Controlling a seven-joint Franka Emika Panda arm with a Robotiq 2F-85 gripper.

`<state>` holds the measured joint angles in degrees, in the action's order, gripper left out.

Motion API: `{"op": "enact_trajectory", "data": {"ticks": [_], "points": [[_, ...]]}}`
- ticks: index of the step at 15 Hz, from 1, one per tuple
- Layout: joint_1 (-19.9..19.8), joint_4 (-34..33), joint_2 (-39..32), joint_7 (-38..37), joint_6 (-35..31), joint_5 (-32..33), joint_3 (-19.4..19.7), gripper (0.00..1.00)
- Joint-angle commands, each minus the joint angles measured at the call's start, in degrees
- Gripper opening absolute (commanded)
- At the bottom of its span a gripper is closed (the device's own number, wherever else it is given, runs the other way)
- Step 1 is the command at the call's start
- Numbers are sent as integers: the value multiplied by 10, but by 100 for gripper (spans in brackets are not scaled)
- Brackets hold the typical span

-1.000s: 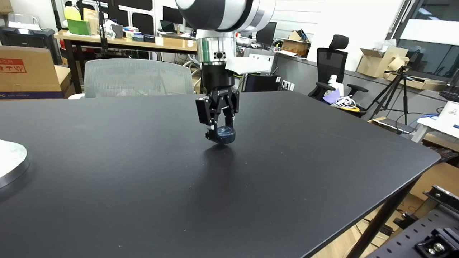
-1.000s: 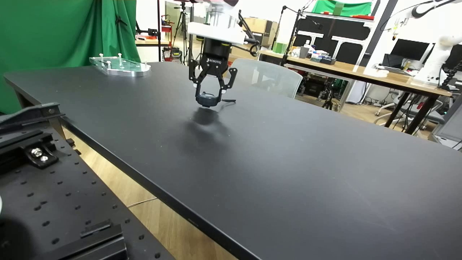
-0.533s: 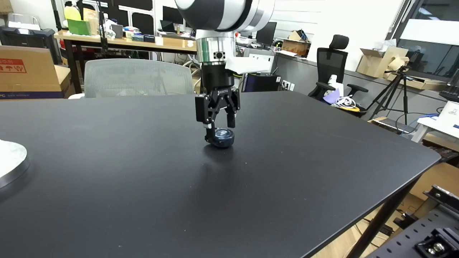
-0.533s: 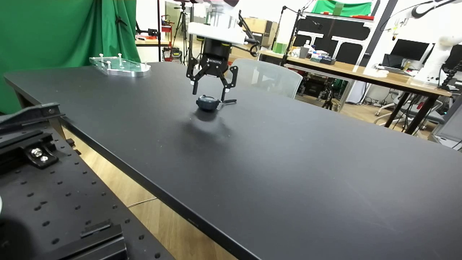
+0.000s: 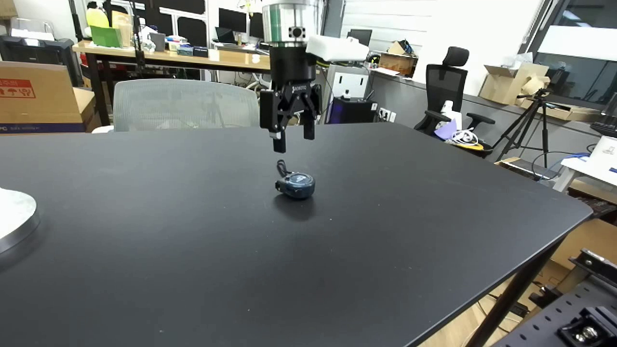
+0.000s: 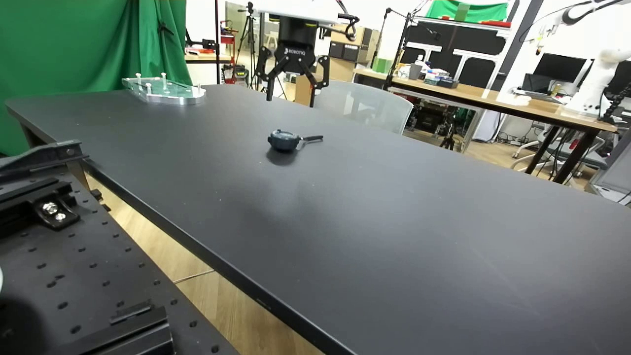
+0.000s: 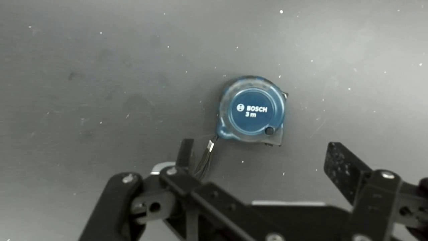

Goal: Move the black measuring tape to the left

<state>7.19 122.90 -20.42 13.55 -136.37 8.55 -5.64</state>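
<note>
The black measuring tape (image 5: 296, 185) lies flat on the dark table in both exterior views, its wrist strap trailing out on the table beside it. Above it hangs my gripper (image 5: 294, 140), fingers spread apart and clear of the tape. From overhead in the wrist view, the tape's blue and black face (image 7: 252, 110) with white lettering shows in full, a little ahead of the fingertips. Part of the black strap (image 7: 204, 160) passes close to the left finger in that picture. Nothing sits between the fingers (image 7: 344, 167).
A round, white-topped disc (image 5: 17, 214) stands at the table's left edge in an exterior view. A clear plate with pegs (image 6: 165, 92) rests at a far corner of the table. Behind the table is a grey mesh chair (image 5: 185, 103). A perforated metal base (image 6: 88, 276) adjoins the table's long edge.
One second ago the gripper held the tape just above the table. It came down, the fingers opened, and the tape stayed on the table while the gripper rose straight up.
</note>
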Motion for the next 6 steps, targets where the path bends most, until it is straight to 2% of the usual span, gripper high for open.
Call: {"op": "enact_trajectory", "data": {"ticks": [1,6], "points": [[-4,77,98,-12,-28,13,-3,100],[-14,132,178,-3,-37,5,2,100]]}}
